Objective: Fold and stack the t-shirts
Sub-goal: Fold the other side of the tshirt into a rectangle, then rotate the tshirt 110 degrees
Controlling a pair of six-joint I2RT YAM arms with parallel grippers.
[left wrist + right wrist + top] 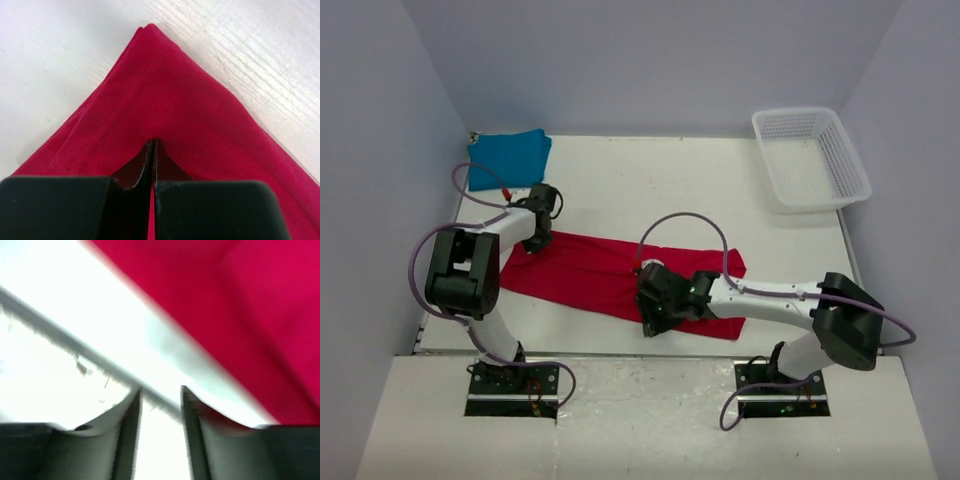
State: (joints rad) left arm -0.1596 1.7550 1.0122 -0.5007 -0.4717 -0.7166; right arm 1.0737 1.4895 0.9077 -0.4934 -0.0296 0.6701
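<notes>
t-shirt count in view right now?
2. The red t-shirt lies spread across the near middle of the table. The teal-blue t-shirt sits folded in the far left corner. None shows inside the basket.

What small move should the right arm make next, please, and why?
Probably shift the right pincer onto the near edge of the bright red cloth t-shirt and close. Its jaws stand open and empty over white table beside the cloth, while the left pincer is shut on a shirt corner, so the fold lacks a second grip.
</notes>
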